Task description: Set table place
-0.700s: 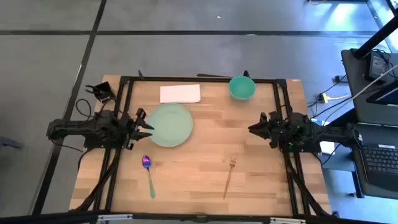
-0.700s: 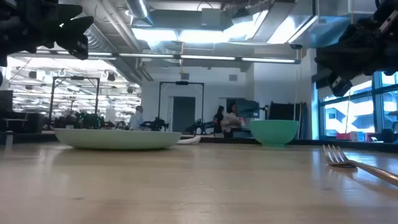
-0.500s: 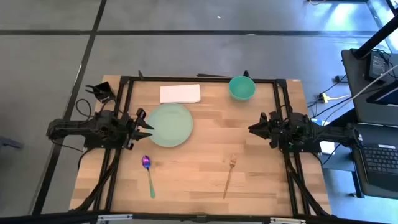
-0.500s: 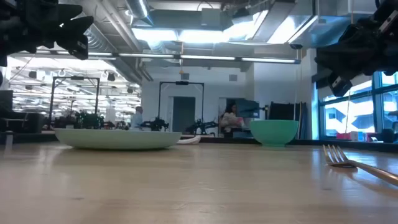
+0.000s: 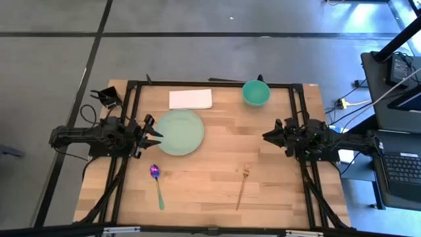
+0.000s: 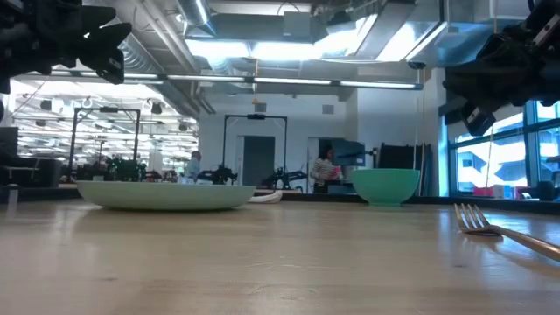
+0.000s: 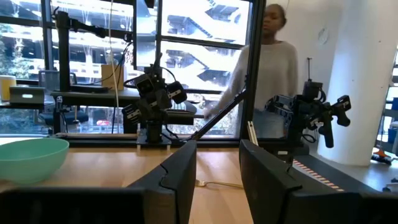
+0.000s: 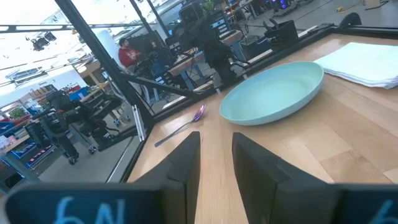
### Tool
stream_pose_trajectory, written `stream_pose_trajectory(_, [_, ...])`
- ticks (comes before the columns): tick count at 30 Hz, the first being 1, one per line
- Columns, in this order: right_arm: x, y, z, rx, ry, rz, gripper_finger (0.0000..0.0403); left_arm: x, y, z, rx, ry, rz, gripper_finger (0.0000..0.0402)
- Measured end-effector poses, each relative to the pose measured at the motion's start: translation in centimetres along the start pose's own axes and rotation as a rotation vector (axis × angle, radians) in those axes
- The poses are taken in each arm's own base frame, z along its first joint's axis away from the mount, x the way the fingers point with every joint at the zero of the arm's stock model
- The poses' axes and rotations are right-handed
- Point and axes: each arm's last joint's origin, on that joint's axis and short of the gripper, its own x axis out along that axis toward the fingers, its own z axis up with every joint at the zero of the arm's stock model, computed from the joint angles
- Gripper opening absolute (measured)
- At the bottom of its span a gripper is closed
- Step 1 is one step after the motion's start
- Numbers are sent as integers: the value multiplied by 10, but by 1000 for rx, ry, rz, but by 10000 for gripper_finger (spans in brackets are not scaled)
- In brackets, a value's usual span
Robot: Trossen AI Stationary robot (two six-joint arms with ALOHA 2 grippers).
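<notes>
— How's the desk [image 5: 217,164]?
— Plate [image 5: 179,132] toward the left edge, bowl [image 5: 256,93] at the far edge, spoon [image 5: 157,185] and fork [image 5: 243,186] near the front.
— End effectors?
— Left end effector [image 5: 156,131] and right end effector [image 5: 268,136] hover slightly parted, empty.

No readable text, label, brand, number or sign appears in any view. In the right wrist view, blurred blue marks show on the dark gripper body at the picture's lower edge, shaped a little like characters, but they cannot be read.
</notes>
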Motion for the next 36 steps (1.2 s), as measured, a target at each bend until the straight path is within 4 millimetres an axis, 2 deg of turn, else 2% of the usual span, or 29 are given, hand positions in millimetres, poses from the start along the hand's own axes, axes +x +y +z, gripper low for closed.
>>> stream_pose_trajectory(26, [0,0,0,-16,-1,-1,94,0,0,0,0,0,0,116])
stream_pose_trajectory(31, [0,-2,4,-156,-76,-110,94,0,0,0,0,0,0,116])
stream_pose_trajectory(36, [-1,-4,4,-135,-97,-156,94,0,0,0,0,0,0,116])
